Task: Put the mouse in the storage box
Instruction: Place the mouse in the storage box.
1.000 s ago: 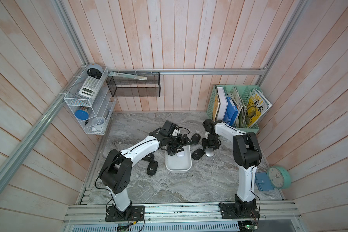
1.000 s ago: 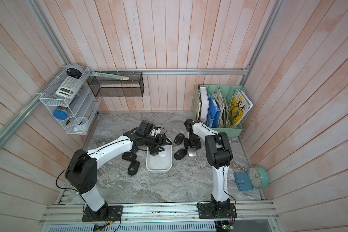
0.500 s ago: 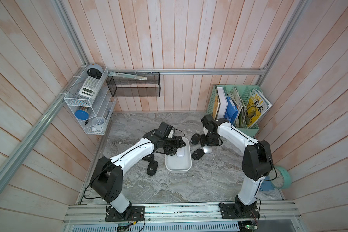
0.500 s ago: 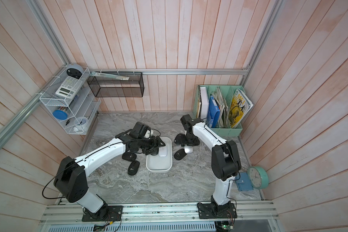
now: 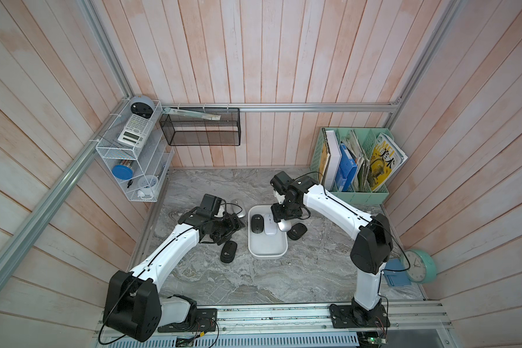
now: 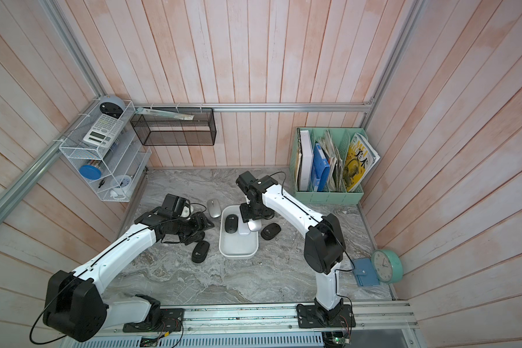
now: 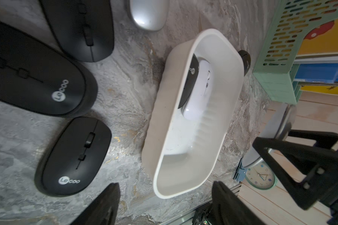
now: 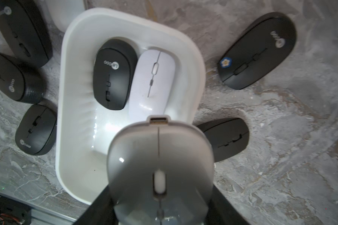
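The storage box [image 5: 267, 249] is a white tub in the middle of the marble table, also in the left wrist view [image 7: 165, 109] and right wrist view [image 8: 76, 109]. A black mouse [image 8: 113, 74] and a white mouse [image 8: 151, 83] lie side by side in its far end. My right gripper [image 8: 159, 204] is shut on a silver-grey mouse [image 8: 160, 155], held above the box's right rim [image 5: 284, 225]. My left gripper [image 7: 165, 184] is open and empty, just left of the box [image 5: 234, 224], over black mice [image 7: 72, 155].
Loose mice lie around the box: a silver one [image 5: 237, 208] and black ones [image 5: 228, 252] [image 5: 297, 231]. A mint file holder [image 5: 356, 162] stands back right, a black mesh basket [image 5: 201, 128] and a white wire rack [image 5: 130, 153] on the walls, a clock [image 5: 418, 266] front right.
My right gripper has lifted the silver-grey mouse off the table and carried it left to the box's rim. My left gripper has drawn back from over the box to its left side.
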Motion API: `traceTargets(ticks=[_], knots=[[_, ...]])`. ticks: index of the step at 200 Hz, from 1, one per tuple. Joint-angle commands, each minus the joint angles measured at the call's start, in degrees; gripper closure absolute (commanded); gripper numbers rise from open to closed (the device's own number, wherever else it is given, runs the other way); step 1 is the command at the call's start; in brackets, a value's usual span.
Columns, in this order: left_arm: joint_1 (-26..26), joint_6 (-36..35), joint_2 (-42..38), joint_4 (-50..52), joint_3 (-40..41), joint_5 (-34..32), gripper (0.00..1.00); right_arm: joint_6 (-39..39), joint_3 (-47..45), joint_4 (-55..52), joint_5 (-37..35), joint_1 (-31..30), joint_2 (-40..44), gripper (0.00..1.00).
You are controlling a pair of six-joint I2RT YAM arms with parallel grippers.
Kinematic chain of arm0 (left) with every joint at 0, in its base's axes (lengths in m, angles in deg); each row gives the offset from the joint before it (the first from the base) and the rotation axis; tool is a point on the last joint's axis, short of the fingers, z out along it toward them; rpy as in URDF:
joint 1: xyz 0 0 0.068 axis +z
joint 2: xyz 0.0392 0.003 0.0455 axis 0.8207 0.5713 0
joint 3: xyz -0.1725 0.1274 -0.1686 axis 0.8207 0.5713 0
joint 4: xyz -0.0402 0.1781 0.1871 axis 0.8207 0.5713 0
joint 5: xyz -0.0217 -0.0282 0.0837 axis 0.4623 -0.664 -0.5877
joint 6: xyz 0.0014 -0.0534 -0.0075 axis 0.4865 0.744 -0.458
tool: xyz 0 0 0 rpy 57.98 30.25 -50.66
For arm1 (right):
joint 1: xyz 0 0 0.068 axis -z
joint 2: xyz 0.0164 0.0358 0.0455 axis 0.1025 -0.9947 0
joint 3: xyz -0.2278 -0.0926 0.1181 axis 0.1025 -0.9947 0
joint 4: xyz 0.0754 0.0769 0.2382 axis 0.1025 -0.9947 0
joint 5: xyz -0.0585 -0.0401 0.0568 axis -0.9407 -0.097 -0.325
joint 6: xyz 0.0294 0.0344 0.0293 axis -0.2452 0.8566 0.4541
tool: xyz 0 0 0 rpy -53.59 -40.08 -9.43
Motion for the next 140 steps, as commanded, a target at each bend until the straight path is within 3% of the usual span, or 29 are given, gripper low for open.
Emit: traceTargets(ticks=[1,48,140], knots=[[2.6,-2.4,-2.3,1.8,3.2,0.8,0.2,2.9,1.5,-1.5,2.0,-2.8,-2.8,0.51],[7.8,0.1,-4.2,-2.7,10.0,3.7,0.2,5.4,2.4,-0.2,4.1,-7.3,-6.0,0.51],[8.0,-0.6,-4.2,-2.6,11.5,5.8,0.2,12.1,2.1,6.4,5.4,-8.7,-11.9,0.51]])
